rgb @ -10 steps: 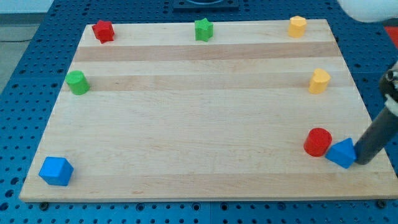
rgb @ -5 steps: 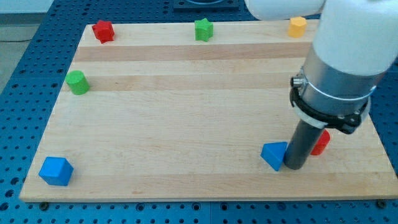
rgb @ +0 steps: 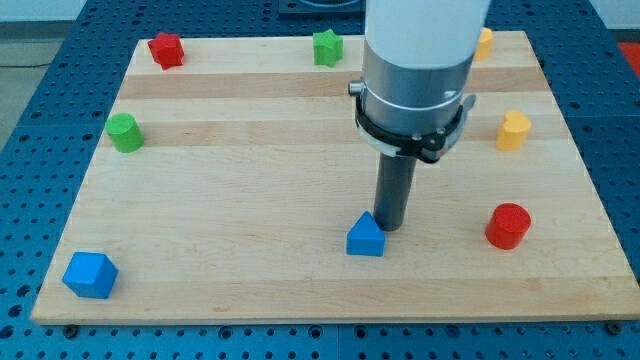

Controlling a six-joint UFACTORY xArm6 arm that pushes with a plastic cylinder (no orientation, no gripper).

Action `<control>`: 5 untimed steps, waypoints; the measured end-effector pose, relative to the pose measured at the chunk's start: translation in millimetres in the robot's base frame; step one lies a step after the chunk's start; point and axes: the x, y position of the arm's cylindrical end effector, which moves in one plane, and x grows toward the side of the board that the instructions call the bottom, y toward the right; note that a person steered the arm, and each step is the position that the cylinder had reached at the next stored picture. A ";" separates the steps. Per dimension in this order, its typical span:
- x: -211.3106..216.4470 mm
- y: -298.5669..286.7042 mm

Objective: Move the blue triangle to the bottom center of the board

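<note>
The blue triangle point(rgb: 366, 237) lies on the wooden board point(rgb: 250, 200) near the bottom edge, a little right of the middle. My tip point(rgb: 389, 226) stands just to its upper right, touching or almost touching it. The rod rises from there into the arm's grey and white body, which hides part of the board's upper middle.
A blue cube point(rgb: 90, 275) sits at the bottom left. A red cylinder point(rgb: 508, 225) sits at the lower right. A green cylinder point(rgb: 124, 132), a red star point(rgb: 166, 49), a green star point(rgb: 327, 47), a yellow block point(rgb: 485, 40) and a yellow heart point(rgb: 514, 131) lie around the edges.
My tip has swept left along the bottom of the board, pushing the blue triangle from the lower right to near the bottom middle. The red cylinder stayed at the right.
</note>
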 end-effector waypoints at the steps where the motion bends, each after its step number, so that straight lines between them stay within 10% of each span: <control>1: -0.3 -23.3; 5: 9.0 -45.7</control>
